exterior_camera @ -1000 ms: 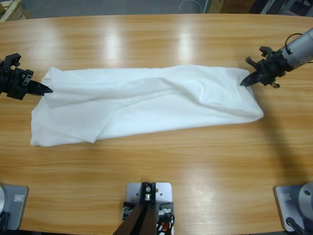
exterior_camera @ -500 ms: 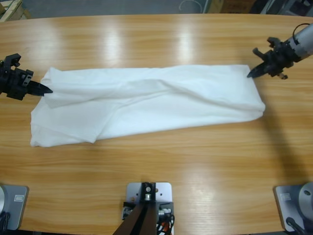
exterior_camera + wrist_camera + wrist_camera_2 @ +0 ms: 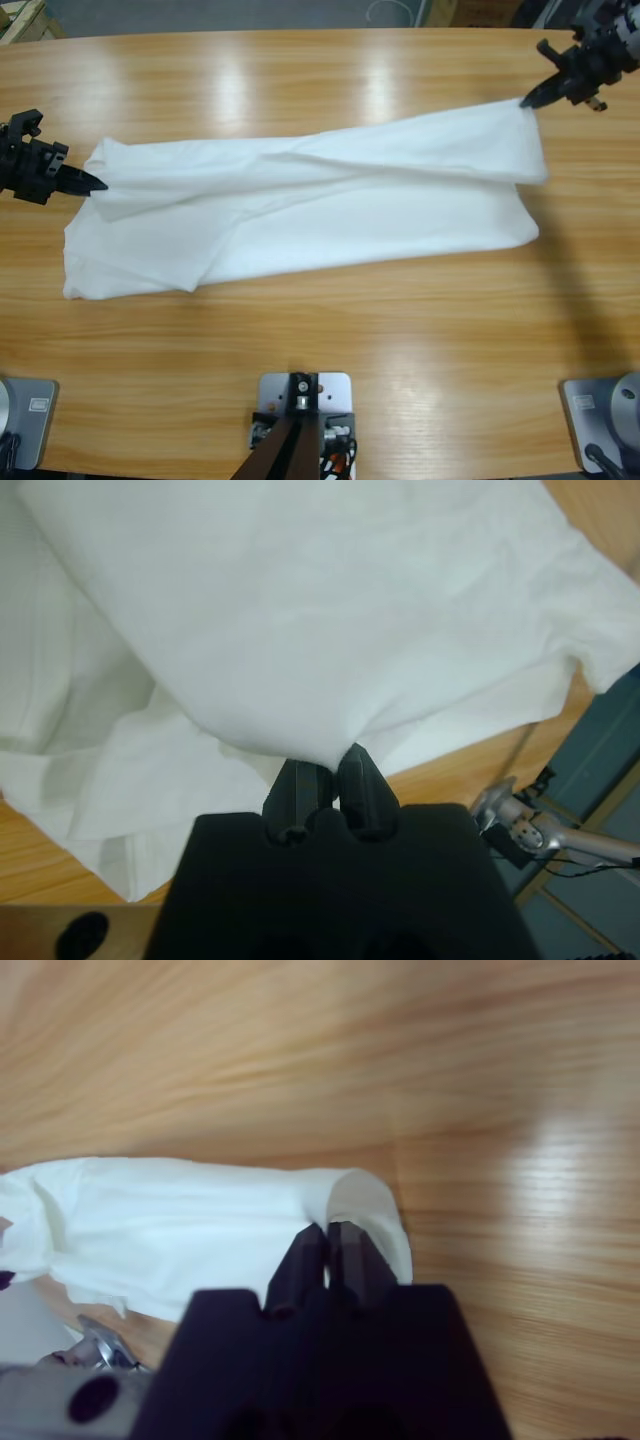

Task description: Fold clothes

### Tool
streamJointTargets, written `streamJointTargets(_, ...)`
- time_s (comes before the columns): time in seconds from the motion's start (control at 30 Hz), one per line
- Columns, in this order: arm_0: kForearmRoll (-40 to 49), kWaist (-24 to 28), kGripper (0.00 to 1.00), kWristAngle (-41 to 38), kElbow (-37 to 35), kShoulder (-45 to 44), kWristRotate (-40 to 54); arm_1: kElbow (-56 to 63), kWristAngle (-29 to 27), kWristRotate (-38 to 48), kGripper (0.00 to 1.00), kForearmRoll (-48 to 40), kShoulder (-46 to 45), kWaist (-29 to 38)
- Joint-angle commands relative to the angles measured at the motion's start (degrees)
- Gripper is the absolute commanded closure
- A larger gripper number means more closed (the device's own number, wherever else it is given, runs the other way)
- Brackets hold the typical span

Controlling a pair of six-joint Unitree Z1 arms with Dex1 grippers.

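L claw (image 3: 92, 184) pinching T-shirt (image 3: 300, 210) edge, R claw (image 3: 527, 100) pinching opposite corner, lifted off desk (image 3: 320, 340)

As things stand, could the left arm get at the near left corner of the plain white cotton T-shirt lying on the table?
Probably not yet: the left tool is shut on the plain white cotton T-shirt at its far left edge. Otherwise the way looks free, with only bare wooden table around that corner.

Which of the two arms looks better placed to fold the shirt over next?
Probably the right. The right gripper is shut on a raised corner of the shirt, ready to carry it across. The left gripper is shut on the opposite end, also raised, holding it still.
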Motion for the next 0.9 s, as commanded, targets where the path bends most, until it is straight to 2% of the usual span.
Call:
streamJointTargets(0.03,1.0,0.9,1.000,0.9,-0.6,1.3,0.8,-4.9,-1.0,-1.7,1.000,3.0,5.8,-0.7)
streamJointTargets(0.23,1.1,1.1,1.000,0.9,-0.8,1.5,1.0,-5.1,-1.3,-1.8,1.000,4.3,8.9,-0.7)
streamJointTargets(0.27,1.1,1.2,1.000,0.9,-0.8,1.6,1.0,-5.1,-1.3,-1.9,0.965,4.8,9.4,-0.7)
streamJointTargets(0.3,1.1,1.2,1.000,0.9,-0.8,1.6,1.0,-5.0,-1.3,-2.1,0.493,5.1,9.9,-0.7)
streamJointTargets(0.33,1.1,1.1,1.000,0.9,-0.8,1.6,1.1,-4.9,-1.4,-2.2,0.144,5.1,9.9,-0.7)
streamJointTargets(0.37,1.1,1.1,1.000,0.9,-0.8,1.7,1.1,-4.6,-1.6,-2.5,0.006,4.9,9.6,-0.7)
streamJointTargets(0.57,1.2,1.0,1.000,0.8,-0.8,1.8,1.2,-2.3,-5.8,-2.1,0.000,3.7,2.7,-0.7)
streamJointTargets(0.67,1.2,0.8,1.000,0.8,-0.8,1.8,1.2,-0.9,-5.8,-1.5,0.000,3.8,-1.1,-0.4)
streamJointTargets(0.8,1.2,0.5,1.000,0.7,-0.8,1.8,1.2,5.9,-5.5,1.4,0.000,2.1,-5.9,3.3)
streamJointTargets(0.83,1.2,0.5,1.000,0.6,-0.8,1.7,1.2,7.9,-5.5,2.0,0.010,1.5,-6.8,4.0)
streamJointTargets(0.9,1.2,0.4,1.000,0.6,-0.8,1.6,1.3,12.5,-4.8,3.1,0.127,-0.6,-8.5,4.6)
